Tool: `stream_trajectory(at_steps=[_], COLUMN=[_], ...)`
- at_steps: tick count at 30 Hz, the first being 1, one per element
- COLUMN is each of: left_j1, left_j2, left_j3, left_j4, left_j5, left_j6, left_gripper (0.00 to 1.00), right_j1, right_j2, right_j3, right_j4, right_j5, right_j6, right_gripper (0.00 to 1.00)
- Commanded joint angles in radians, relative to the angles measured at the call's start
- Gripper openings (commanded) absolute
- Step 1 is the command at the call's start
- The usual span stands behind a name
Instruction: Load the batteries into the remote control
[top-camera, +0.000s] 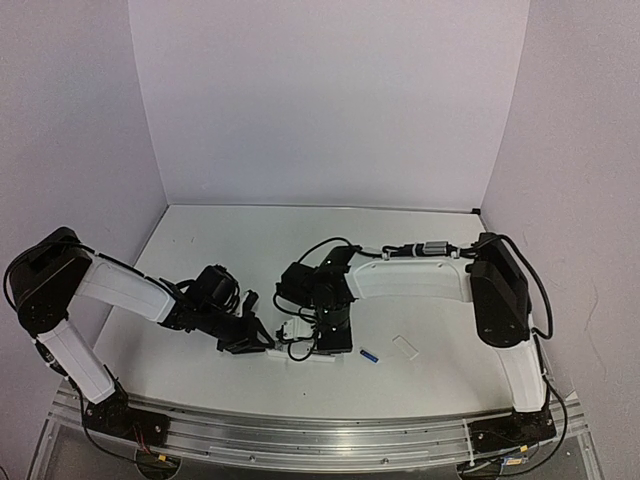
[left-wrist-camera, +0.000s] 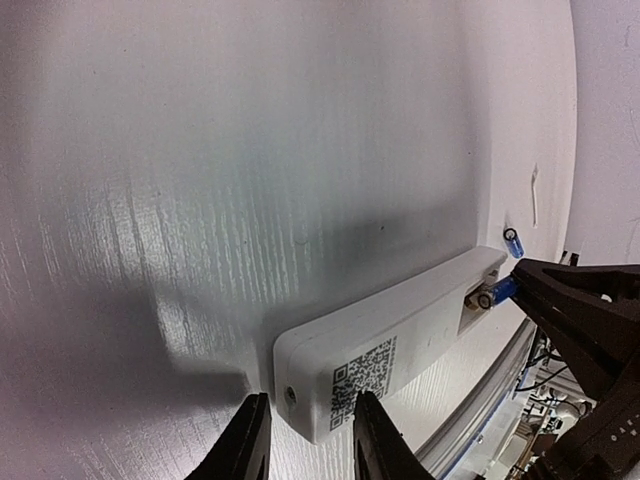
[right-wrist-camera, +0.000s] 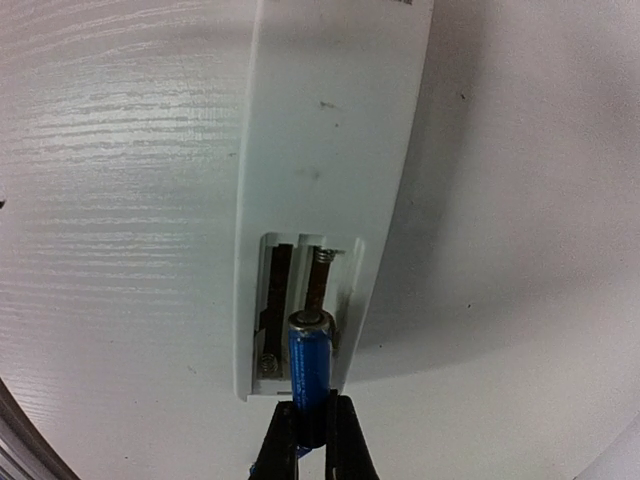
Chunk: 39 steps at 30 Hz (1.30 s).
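Near the tabletop's (top-camera: 250, 250) near edge, about midway along it, the remote control (left-wrist-camera: 390, 345) lies back-up with its compartment (right-wrist-camera: 305, 310) open. At that end the right gripper (right-wrist-camera: 312, 405) pinches one battery (right-wrist-camera: 310, 355) by its rear, the silver tip lying over one of the two slots, short of the spring (right-wrist-camera: 322, 257). At the remote's other end the left gripper (left-wrist-camera: 310, 400) has its fingers narrow, one on either side of the corner; whether they touch it cannot be told. Batteries: two, the pinched one and a loose battery (top-camera: 370, 355) just right of the remote. One remote. One white cover piece (top-camera: 405, 347) lies just beyond the loose battery, toward the right edge.
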Motion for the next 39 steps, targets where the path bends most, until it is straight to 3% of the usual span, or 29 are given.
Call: stream_trajectory(at_steps=[1,39], left_j1=[-0.008,-0.024], left_j2=[0.007,0.035], left_j3=[-0.001,-0.025], left_j4=[0.026,0.071], left_j5=[0.010,0.018], left_j6=[-0.001,-0.019], left_gripper=[0.28,0.17], right_j1=[0.009,0.033], right_j2=[0.039,0.158], right_j3=[0.048,0.185], right_j4=[-0.055,-0.108], right_j5=[0.025,0.085], right_j6=[0.019,0.218], right_gripper=[0.00,0.00])
